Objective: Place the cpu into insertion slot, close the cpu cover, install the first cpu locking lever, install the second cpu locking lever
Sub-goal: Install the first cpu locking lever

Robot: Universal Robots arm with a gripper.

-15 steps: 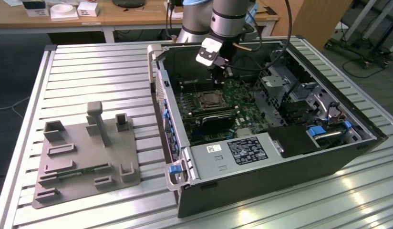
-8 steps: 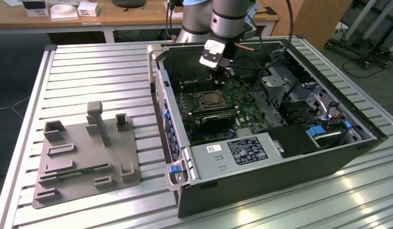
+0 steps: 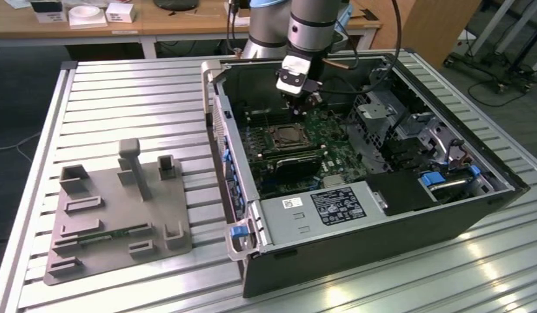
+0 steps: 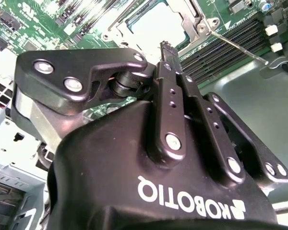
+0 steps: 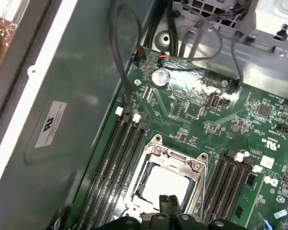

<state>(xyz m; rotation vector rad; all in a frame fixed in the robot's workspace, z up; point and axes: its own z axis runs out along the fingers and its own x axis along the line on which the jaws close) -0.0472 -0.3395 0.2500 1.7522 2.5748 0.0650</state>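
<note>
Glare whitens the small square silvery cpu (image 5: 165,184), partly hidden behind the black gripper (image 5: 168,199); it sits in the silver-rimmed square insertion slot (image 5: 155,140), thin silvery cpu cover (image 5: 180,160) flat around it. Fingers (image 5: 163,206) meet, empty. In the exterior view the arm (image 3: 307,26) reaches down into the black computer case (image 3: 356,254).

The arm (image 3: 307,26) is a silvery-grey tube with a white block (image 3: 294,67) at the wrist. The gripper (image 4: 166,47) is glossy black, studded with silver screws (image 4: 173,141), with white lettering (image 4: 192,199) across its body.
</note>
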